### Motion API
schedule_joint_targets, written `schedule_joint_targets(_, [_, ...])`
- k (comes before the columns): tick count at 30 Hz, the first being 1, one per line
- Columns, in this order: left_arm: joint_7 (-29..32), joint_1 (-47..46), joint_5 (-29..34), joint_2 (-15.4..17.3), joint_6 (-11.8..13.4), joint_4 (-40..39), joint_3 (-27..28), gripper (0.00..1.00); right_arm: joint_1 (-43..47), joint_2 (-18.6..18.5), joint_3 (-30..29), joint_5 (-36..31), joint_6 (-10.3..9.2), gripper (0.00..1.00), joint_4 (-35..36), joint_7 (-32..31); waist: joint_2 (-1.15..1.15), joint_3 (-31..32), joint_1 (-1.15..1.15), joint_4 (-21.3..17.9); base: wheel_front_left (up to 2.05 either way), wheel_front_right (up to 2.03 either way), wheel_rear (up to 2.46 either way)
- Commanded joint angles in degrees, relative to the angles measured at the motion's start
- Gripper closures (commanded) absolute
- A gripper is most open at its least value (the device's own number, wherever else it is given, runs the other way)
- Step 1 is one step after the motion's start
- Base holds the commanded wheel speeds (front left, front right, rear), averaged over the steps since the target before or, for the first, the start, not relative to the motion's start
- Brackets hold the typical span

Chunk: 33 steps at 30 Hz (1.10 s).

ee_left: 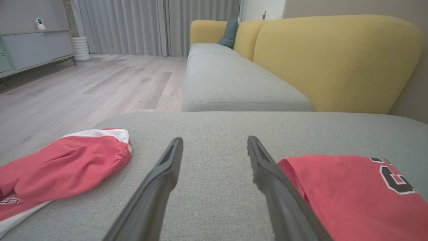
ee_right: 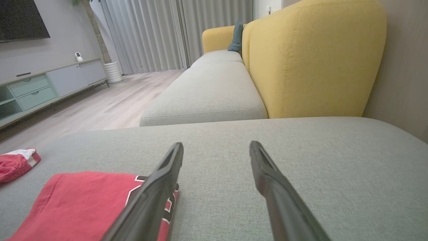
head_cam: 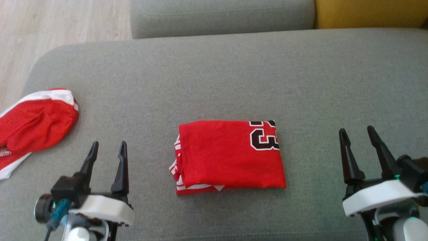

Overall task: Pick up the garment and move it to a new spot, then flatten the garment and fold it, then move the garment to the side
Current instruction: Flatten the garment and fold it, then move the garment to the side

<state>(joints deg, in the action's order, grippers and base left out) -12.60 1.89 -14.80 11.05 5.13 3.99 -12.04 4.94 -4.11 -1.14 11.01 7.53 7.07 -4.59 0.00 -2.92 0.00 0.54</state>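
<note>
The grey sofa seat [head_cam: 234, 73] is stretching across the head view, with a yellow backrest [head_cam: 367, 13] rising at the seat's far right corner. The red garment [head_cam: 230, 157], folded into a rectangle with part of a black number on top, is lying flat on the seat's near middle. A second red-and-white cloth [head_cam: 36, 124] is lying crumpled at the seat's left edge. The left pincer [head_cam: 109, 144] is hovering open and empty over the seat's near left part, the right pincer [head_cam: 356, 130] likewise over its near right.
</note>
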Motion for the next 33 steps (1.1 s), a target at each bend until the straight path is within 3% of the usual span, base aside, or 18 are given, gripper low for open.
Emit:
schedule_joint_targets(1, [0.21,-0.96,-0.2,1.39,0.54,-1.88,2.34,0.0,-0.73,-0.12,1.03,-0.07,-0.04,0.0,2.64,-0.34,0.0,0.51,0.0,-0.1,0.0,0.0,0.0])
schedule_joint_targets(33, [0.56,0.24,-0.31,2.67,2.4,-3.36,1.72,0.0,1.56,0.72,-0.48,-0.09,-0.04,0.0,3.51,-1.73,0.0,1.57,0.0,0.22,0.0,0.0,0.0])
